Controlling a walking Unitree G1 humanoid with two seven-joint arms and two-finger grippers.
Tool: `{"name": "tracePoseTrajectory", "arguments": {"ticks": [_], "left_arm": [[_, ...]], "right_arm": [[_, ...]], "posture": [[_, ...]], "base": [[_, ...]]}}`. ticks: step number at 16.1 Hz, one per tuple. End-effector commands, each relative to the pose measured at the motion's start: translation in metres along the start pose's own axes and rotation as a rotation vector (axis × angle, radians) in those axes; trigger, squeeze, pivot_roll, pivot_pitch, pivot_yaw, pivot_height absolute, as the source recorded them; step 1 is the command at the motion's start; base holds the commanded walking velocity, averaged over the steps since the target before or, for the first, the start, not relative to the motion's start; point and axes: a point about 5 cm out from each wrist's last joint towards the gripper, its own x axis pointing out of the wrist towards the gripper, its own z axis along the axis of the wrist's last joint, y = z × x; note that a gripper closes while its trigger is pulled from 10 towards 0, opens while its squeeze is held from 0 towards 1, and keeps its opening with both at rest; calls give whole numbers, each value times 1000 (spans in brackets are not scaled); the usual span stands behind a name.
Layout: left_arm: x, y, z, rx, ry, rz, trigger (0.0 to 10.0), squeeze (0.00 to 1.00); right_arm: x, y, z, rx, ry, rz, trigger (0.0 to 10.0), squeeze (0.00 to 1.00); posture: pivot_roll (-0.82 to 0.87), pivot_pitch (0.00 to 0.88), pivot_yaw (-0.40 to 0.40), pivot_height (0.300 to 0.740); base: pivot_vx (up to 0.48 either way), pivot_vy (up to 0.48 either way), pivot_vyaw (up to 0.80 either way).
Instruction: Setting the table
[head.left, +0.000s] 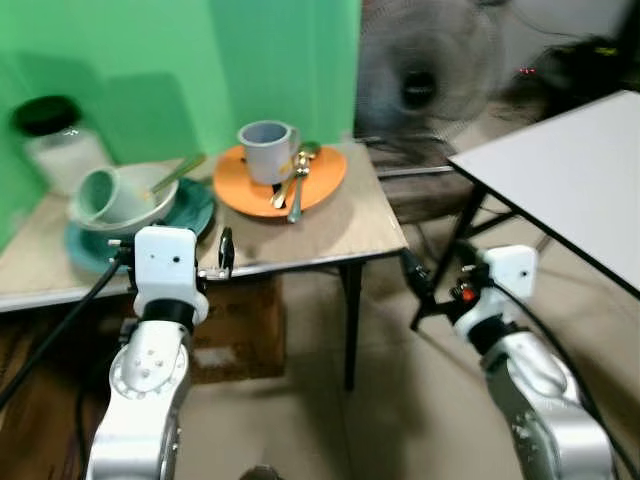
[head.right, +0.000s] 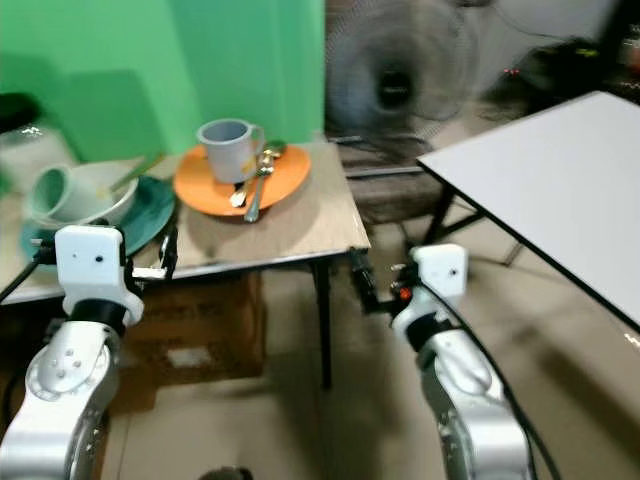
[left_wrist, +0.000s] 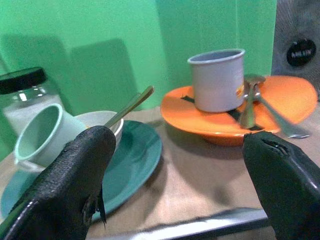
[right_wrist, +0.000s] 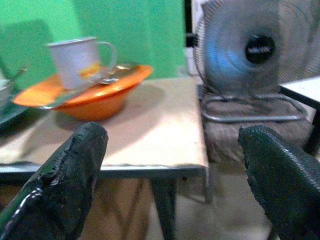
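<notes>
Wooden side table (head.left: 350, 225) against green wall. Glossy orange plate (head.left: 325, 180) carries grey enamel mug (head.left: 268, 150) with small yellow mark, unreadable, plus two metal spoons (head.left: 297, 180). Teal plate (head.left: 195, 210) holds white bowl (head.left: 150, 205) and tipped pale-green cup (head.left: 100, 192). Left gripper (left_wrist: 175, 190) at table edge, rough black fingers spread. Right gripper (right_wrist: 170, 175) spread, near corner.

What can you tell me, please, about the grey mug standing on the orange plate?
The grey mug is a plain, straight-sided cylinder, enamel or metal by its look, with a thin rim, a loop handle and a small yellowish mark on its side. It stands upright, mouth up, on the orange plate near the back of the light wooden table. I cannot see whether it holds anything. Gold-coloured spoons lie on the plate right beside it, handles toward the table's front edge. Neither gripper touches it.
</notes>
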Motion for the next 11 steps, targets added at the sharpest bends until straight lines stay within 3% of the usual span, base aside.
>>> {"name": "tracePoseTrajectory", "arguments": {"ticks": [1, 4, 7, 9, 11], "left_arm": [[3, 2, 0, 2, 5, 12, 10000, 0], [3, 3, -6, 7, 35, 37, 10000, 0], [1, 3, -5, 18, 24, 14, 10000, 0], [1, 5, -1, 14, 5, 7, 10000, 0], [2, 8, 1, 6, -7, 7, 10000, 0]], "right_arm": [[0, -4, 0, -3, 7, -24, 10000, 0], [0, 2, -2, -19, 19, 22, 10000, 0], [6, 4, -3, 30, 21, 38, 10000, 0], [10, 10, -4, -11, 29, 72, 10000, 0], [13, 16, 0, -4, 7, 96, 10000, 0]], "posture": [[-65, 34, 39, 740], [-62, 34, 31, 740], [-38, 28, 7, 740], [-32, 23, 10, 740], [-28, 17, 15, 740]], "base": [[0, 0, 0], [0, 0, 0], [0, 0, 0], [0, 0, 0], [156, 0, 653]]}}
